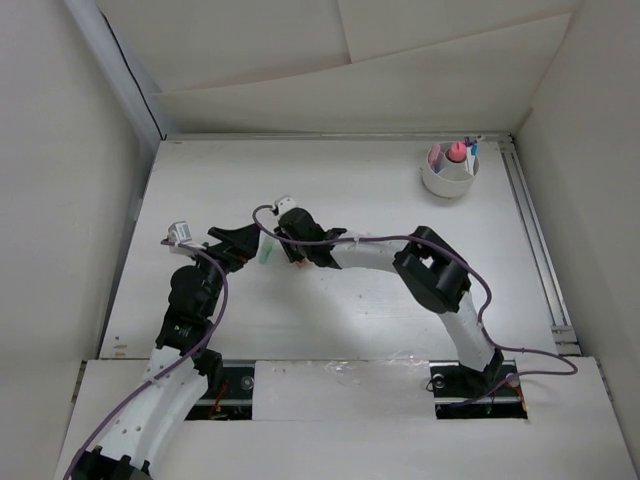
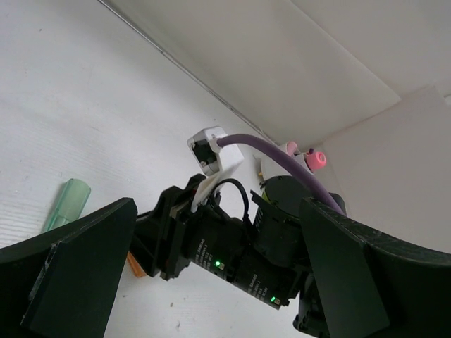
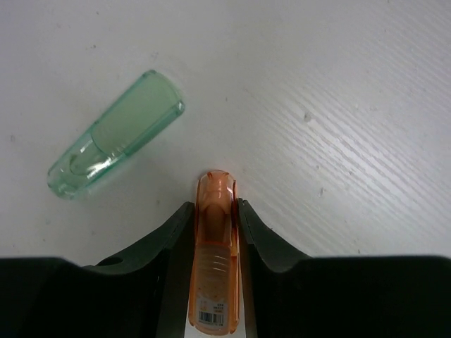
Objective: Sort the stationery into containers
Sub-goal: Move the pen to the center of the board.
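– The white surface has a round cup at the upper right.
– Right jaws squeeze the orange highlighter mid-frame, near the green highlighter. Left jaws are spread wide.

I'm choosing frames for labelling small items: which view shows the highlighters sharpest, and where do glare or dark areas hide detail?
Right wrist view: sharpest; translucent orange highlighter and translucent green highlighter crisp, glints on the plastic; right fingers featureless black. Left wrist view: left fingers large, dark, soft-edged; green one blurred. Top external view: even diffuse light, soft shadows, white table pale; highlighters tiny.
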Action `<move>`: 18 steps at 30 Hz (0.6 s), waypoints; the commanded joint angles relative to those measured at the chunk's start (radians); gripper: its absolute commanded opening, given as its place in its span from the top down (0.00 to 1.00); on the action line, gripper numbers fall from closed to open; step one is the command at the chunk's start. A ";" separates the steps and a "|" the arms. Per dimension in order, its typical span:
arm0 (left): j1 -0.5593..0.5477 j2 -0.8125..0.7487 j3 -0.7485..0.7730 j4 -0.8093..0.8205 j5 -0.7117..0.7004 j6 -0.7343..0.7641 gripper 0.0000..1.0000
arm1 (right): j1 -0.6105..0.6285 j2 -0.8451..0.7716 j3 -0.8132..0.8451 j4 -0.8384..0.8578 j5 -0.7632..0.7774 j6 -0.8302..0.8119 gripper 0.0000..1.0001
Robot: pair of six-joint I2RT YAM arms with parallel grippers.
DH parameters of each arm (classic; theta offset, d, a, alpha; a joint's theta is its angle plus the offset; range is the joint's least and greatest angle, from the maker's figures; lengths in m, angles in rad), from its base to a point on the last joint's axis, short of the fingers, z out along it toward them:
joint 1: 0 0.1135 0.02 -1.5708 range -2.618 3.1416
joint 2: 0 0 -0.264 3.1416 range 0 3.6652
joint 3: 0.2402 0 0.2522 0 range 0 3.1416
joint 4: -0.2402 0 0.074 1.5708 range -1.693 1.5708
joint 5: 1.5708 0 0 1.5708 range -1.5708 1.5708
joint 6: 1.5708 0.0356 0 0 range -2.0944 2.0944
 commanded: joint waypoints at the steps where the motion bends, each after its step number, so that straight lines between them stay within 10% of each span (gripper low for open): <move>1: -0.001 -0.017 0.034 0.035 -0.012 0.014 0.00 | -0.009 -0.089 -0.061 -0.032 0.039 -0.018 0.69; 18: -0.001 0.002 0.034 0.046 -0.003 0.014 0.00 | -0.060 -0.120 -0.059 -0.123 -0.013 -0.037 0.47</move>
